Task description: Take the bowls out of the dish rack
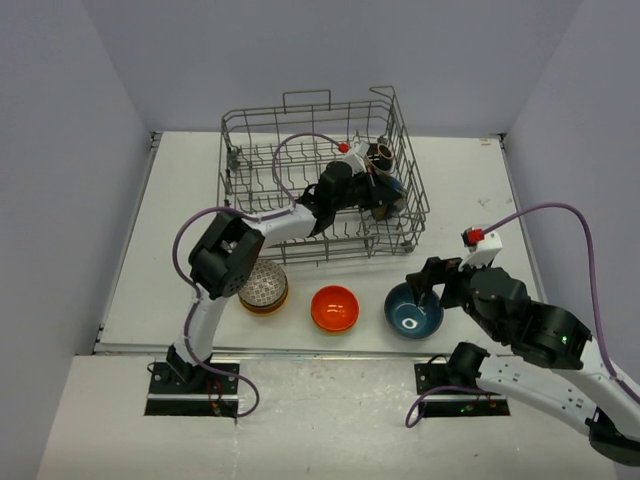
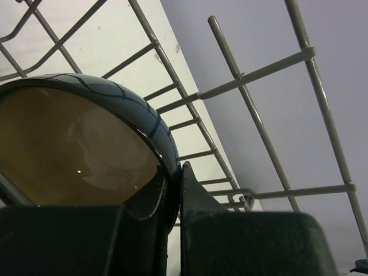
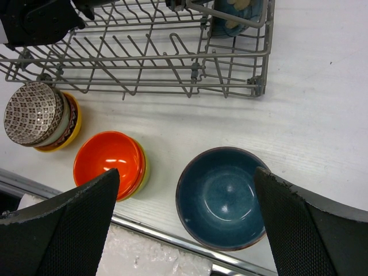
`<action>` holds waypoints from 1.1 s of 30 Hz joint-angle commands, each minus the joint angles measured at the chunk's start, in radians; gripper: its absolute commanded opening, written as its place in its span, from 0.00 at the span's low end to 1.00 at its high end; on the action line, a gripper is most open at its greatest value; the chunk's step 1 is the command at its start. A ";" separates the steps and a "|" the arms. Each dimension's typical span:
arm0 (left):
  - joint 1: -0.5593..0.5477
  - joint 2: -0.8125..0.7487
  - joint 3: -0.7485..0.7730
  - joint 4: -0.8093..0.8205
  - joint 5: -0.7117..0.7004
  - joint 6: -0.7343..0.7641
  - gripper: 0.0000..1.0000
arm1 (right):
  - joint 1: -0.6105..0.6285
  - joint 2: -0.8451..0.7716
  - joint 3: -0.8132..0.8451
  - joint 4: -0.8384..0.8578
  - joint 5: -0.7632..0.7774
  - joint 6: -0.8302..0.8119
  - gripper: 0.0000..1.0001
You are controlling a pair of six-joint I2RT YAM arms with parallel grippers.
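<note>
White table (image 1: 500, 200); dark bowl (image 2: 86, 144) rim tight within left claw (image 2: 175, 175); right claw (image 3: 187, 178) wide.

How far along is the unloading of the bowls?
Done: a patterned stack, an orange stack and a blue bowl sit on the table. In hand: the left gripper is shut on the rim of a dark bowl inside the dish rack. Left: that bowl and at least one teal bowl there. The right gripper is open.
</note>
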 commanded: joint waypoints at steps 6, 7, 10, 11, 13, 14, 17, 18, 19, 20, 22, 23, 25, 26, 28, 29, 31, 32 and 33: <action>0.053 -0.124 -0.121 0.203 0.081 -0.048 0.00 | 0.005 -0.003 0.023 0.018 -0.003 -0.006 0.99; 0.056 -0.128 -0.125 0.226 0.081 -0.054 0.00 | 0.005 -0.001 0.023 0.018 -0.003 -0.008 0.99; 0.062 -0.139 -0.144 0.282 0.090 -0.074 0.00 | 0.005 -0.003 0.021 0.020 -0.003 -0.005 0.99; 0.065 -0.141 -0.148 0.303 0.095 -0.080 0.00 | 0.005 -0.003 0.021 0.018 -0.001 -0.006 0.99; 0.067 -0.141 -0.158 0.353 0.104 -0.100 0.00 | 0.005 -0.003 0.023 0.018 -0.003 -0.006 0.99; 0.070 -0.141 -0.159 0.365 0.107 -0.103 0.00 | 0.005 -0.004 0.023 0.020 -0.003 -0.005 0.99; 0.073 -0.142 -0.161 0.396 0.104 -0.108 0.00 | 0.005 -0.015 0.021 0.021 -0.003 -0.003 0.99; 0.075 -0.144 -0.159 0.398 0.104 -0.106 0.00 | 0.005 -0.018 0.023 0.021 -0.001 -0.002 0.99; 0.076 -0.144 -0.158 0.408 0.104 -0.105 0.00 | 0.005 -0.024 0.021 0.023 -0.003 0.000 0.99; 0.081 -0.144 -0.159 0.415 0.108 -0.106 0.00 | 0.005 -0.027 0.021 0.023 -0.003 0.000 0.99; 0.087 -0.144 -0.174 0.476 0.118 -0.120 0.00 | 0.005 -0.035 0.021 0.023 -0.003 0.000 0.99; 0.094 -0.144 -0.181 0.500 0.128 -0.125 0.00 | 0.005 -0.033 0.021 0.023 0.000 0.000 0.99; 0.101 -0.142 -0.187 0.556 0.138 -0.129 0.00 | 0.005 -0.033 0.024 0.021 -0.001 -0.003 0.99; 0.105 -0.139 -0.187 0.563 0.141 -0.131 0.00 | 0.005 -0.033 0.026 0.021 -0.001 -0.002 0.99; 0.108 -0.137 -0.190 0.600 0.151 -0.145 0.00 | 0.005 -0.032 0.027 0.021 -0.001 -0.003 0.99; 0.110 -0.137 -0.199 0.615 0.161 -0.149 0.00 | 0.005 -0.030 0.029 0.020 -0.001 -0.005 0.99; 0.113 -0.147 -0.205 0.643 0.165 -0.151 0.00 | 0.005 -0.029 0.029 0.020 0.002 -0.005 0.99; 0.111 -0.156 -0.204 0.648 0.173 -0.148 0.00 | 0.005 -0.027 0.029 0.020 0.000 -0.006 0.99; 0.113 -0.160 -0.201 0.649 0.176 -0.140 0.00 | 0.005 -0.024 0.032 0.020 0.000 -0.006 0.99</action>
